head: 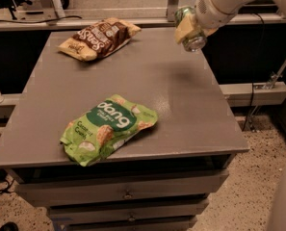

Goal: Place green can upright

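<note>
The green can [189,29] is tilted in the air above the far right corner of the grey table [171,85]; its silver end points down toward me. My gripper [190,27] is shut on the green can, with a pale finger [183,30] across its left side. The white arm reaches in from the upper right.
A green "dang" snack bag [108,128] lies flat near the table's front left. A brown snack bag [99,36] lies at the far left. Drawers sit under the tabletop. A metal rail runs behind the table, and a speckled floor shows at right.
</note>
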Tool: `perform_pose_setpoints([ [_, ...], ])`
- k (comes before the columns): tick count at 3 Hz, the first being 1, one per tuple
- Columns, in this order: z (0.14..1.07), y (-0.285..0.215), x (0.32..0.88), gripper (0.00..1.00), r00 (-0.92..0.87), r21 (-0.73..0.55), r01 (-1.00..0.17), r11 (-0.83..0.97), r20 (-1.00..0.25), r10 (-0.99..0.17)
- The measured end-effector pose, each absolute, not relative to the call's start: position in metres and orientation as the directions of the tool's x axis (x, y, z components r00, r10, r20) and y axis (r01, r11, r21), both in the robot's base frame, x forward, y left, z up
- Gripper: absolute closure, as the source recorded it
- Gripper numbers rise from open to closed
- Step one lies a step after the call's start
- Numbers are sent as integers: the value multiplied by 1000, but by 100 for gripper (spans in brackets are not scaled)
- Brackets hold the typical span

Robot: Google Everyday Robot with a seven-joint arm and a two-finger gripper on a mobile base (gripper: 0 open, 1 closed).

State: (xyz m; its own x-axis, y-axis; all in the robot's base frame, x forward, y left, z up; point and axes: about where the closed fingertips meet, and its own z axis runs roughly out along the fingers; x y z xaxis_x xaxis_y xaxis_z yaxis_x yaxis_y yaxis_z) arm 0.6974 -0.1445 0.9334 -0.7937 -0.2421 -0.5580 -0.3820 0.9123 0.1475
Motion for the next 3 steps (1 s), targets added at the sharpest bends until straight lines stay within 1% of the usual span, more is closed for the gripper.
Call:
perform_pose_setpoints([
  [1, 942, -139, 672, 100, -708, 236, -467, 852, -677, -201],
  [2, 925, -128, 660, 100, -636, 337, -539, 772, -764, -111],
  [3, 957, -131, 656, 100, -546, 348, -570, 744, -837, -26],
])
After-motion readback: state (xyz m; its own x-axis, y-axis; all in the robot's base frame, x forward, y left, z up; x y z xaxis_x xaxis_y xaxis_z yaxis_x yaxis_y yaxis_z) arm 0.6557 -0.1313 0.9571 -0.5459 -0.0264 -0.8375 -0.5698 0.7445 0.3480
